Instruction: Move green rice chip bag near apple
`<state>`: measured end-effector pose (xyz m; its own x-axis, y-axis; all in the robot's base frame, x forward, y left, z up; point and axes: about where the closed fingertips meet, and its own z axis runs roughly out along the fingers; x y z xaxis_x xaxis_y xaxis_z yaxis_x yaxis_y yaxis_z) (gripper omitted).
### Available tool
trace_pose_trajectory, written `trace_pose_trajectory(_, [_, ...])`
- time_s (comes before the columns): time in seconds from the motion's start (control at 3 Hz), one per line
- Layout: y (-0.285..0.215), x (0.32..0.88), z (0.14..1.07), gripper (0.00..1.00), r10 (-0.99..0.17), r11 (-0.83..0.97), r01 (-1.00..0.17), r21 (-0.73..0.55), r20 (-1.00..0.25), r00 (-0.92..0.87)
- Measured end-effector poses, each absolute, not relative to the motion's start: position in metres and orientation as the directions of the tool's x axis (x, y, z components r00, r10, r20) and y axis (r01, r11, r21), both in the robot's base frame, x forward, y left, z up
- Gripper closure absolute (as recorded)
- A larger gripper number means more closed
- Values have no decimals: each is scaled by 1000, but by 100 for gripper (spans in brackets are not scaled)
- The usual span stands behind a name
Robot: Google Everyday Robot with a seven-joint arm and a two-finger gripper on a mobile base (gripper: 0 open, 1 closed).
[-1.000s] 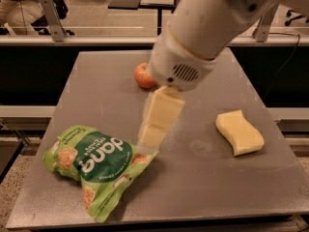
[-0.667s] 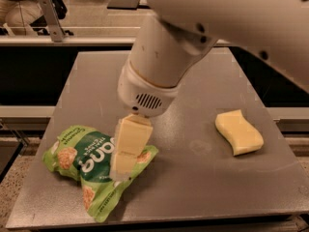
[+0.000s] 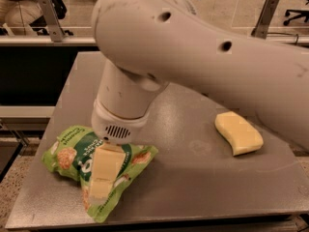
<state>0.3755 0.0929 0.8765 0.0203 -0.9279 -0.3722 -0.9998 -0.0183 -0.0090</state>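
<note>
The green rice chip bag (image 3: 65,154) lies crumpled at the front-left corner of the grey counter (image 3: 203,182), its lower end reaching the front edge. The gripper (image 3: 101,183) is down on the bag's dark-green middle, hanging from the thick white arm (image 3: 193,57) that crosses from the right edge. Whether the pincer is wide, narrow or clamped on the pouch cannot be told. It covers most of the white lettering; only a curved stroke shows, possibly part of one letter. Small print along the bag's top edge is unreadable. A wavy pale-yellow sponge (image 3: 239,133) sits near the right edge, well apart from the bag.
</note>
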Motion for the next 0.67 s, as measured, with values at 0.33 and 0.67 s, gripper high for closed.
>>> trace_pose_trajectory(0.33, [99,378,860,0,-936,-1,-1000,-6,-353,3])
trace_pose_trajectory(0.67, [98,385,845,2,-947,44,-999,-21,-320,-35])
